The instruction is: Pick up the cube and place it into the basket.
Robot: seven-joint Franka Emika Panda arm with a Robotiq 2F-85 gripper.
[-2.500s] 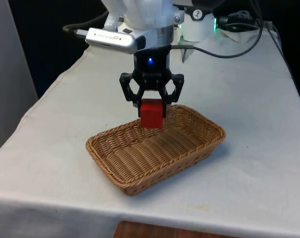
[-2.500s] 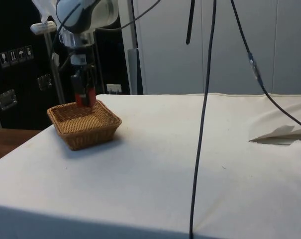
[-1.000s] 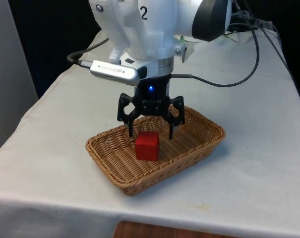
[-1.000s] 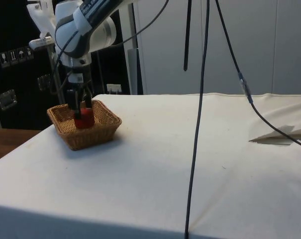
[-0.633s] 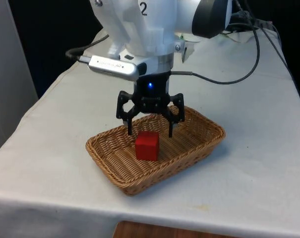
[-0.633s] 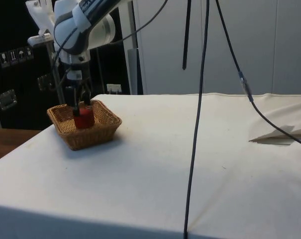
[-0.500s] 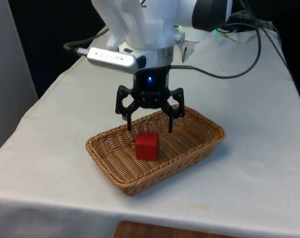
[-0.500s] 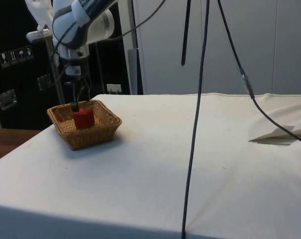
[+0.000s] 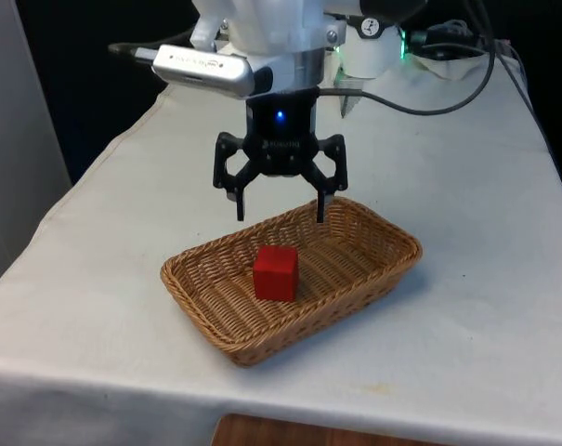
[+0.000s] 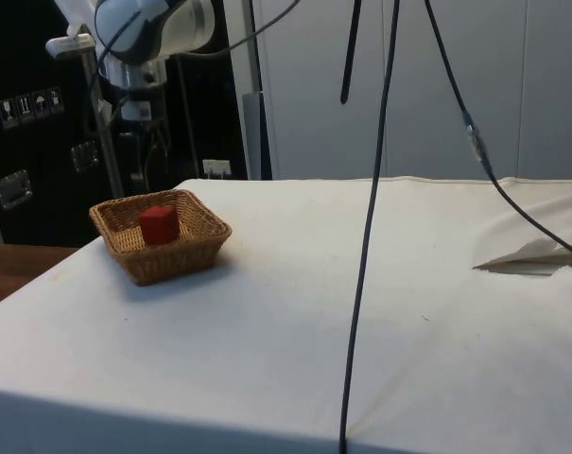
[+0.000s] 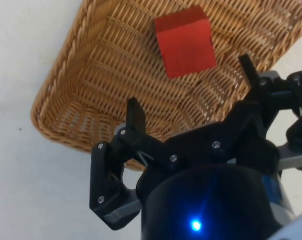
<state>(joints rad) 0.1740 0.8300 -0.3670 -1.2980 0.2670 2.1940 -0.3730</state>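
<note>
Cube (image 9: 276, 273) sits on floor of basket (image 9: 373, 279), near middle, free of any grip. Gripper (image 9: 280, 211) hangs above it w/ jaws spread wide, empty, clear of wicker. Task looks done. Risk is small: a low sideways pull-away could clip the rim and shift basket on cloth.
</note>
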